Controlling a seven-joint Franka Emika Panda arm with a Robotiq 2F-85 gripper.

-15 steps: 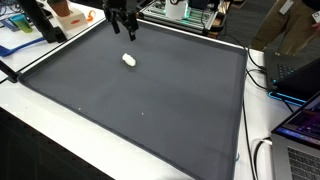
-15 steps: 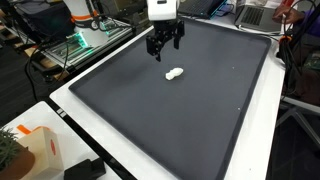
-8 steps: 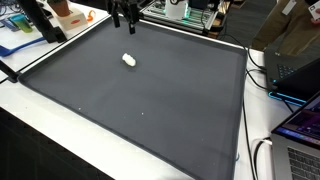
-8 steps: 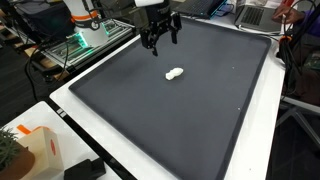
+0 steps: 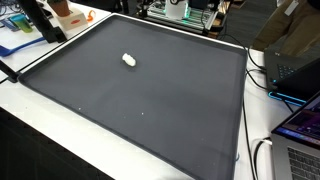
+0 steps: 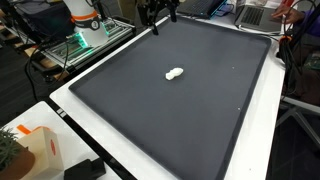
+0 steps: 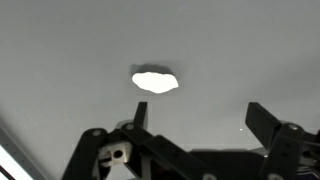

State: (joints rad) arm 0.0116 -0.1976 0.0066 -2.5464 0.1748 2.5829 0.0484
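A small white lump (image 5: 129, 59) (image 6: 174, 73) lies alone on the dark grey mat (image 5: 150, 110) (image 6: 180, 120), toward its far part. My gripper (image 6: 163, 17) hangs high above the mat's far edge, well clear of the lump, with its fingers spread. In the wrist view the lump (image 7: 155, 82) shows bright on the mat below and ahead of the gripper (image 7: 200, 118). The two dark fingers (image 7: 262, 115) stand wide apart with nothing between them. The gripper is open and holds nothing.
The mat covers a white table (image 5: 60, 140). An orange-and-white object (image 5: 68, 14) and blue items (image 5: 15, 25) sit past one corner. Laptops (image 5: 300, 125) and cables (image 5: 262, 155) line one side. A bench with electronics (image 6: 75, 45) stands beyond the table.
The gripper has risen and drawn back further toward the mat's far edge, nearly leaving both exterior views. Its jaws stay open. The lump has not moved.
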